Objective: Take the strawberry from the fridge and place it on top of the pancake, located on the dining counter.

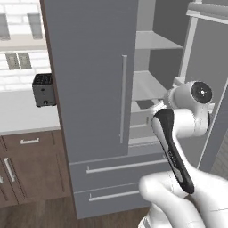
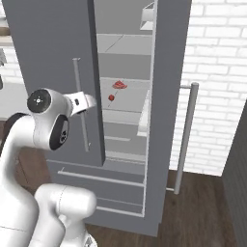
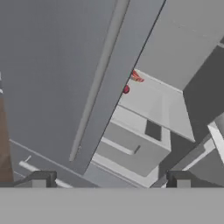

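Item one: the fridge (image 2: 53, 58), tall and matte grey. We record its left door shut, with a slim silver handle (image 1: 123, 98) running down it, and its right door (image 2: 166, 96) swung wide, its own long handle (image 2: 185, 140) standing out toward the white brick wall (image 2: 217, 72). Two drawers (image 1: 120, 167) sit below. Pale grey shelves show through the opening.

Item two: the strawberry (image 2: 111, 98), tiny and deep red, resting on a middle shelf (image 2: 128, 101) inside the fridge, near the edge of the shut door. Just behind it on the same shelf lies a flatter pinkish-red slab (image 2: 119, 85), apart from the berry.

Item three: the pincer (image 3: 111, 179), its two dark tips (image 3: 39, 179) standing wide apart with nothing between them. In the hand view we find the strawberry (image 3: 126, 89) well ahead of the tips, up the frame and about midway between them, partly behind the door edge. The pincer is outside the fridge, well apart from the berry.

Item four: the arm (image 1: 178, 133), white with dark joints, raised in front of the fridge drawers.

Item five, surroundings: a white countertop (image 1: 22, 111) on dark-wood cabinets (image 1: 31, 169) left of the fridge, carrying a grey toaster (image 1: 43, 90).
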{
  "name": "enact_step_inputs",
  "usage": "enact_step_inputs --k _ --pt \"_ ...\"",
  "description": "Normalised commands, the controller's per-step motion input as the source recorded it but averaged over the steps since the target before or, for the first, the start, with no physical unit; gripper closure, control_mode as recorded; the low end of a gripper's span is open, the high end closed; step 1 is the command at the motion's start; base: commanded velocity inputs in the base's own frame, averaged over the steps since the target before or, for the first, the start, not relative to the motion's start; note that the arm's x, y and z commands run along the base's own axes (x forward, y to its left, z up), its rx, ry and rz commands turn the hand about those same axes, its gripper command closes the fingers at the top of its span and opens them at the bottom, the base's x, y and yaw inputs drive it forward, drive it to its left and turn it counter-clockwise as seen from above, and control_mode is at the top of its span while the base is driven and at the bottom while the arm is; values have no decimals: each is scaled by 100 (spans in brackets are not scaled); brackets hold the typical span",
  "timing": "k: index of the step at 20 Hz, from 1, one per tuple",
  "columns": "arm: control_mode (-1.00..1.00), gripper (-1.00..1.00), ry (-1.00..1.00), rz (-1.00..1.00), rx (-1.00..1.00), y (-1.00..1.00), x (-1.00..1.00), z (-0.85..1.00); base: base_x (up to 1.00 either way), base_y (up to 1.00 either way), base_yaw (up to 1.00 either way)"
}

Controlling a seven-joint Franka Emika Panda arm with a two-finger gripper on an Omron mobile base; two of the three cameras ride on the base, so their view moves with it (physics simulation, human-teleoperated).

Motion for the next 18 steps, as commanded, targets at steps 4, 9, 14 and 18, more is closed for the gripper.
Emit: enact_step_inputs --k 4,9,14,18 --pt "-100 -100 -10 9 5 91 0 0 0 0 0" --pt "-100 -100 6 -19 1 40 41 33 0 0 0" --pt "-100 -100 10 -21 3 2 48 12 0 0 0" --pt "-100 -100 5 -5 7 0 41 0 0 0 0"
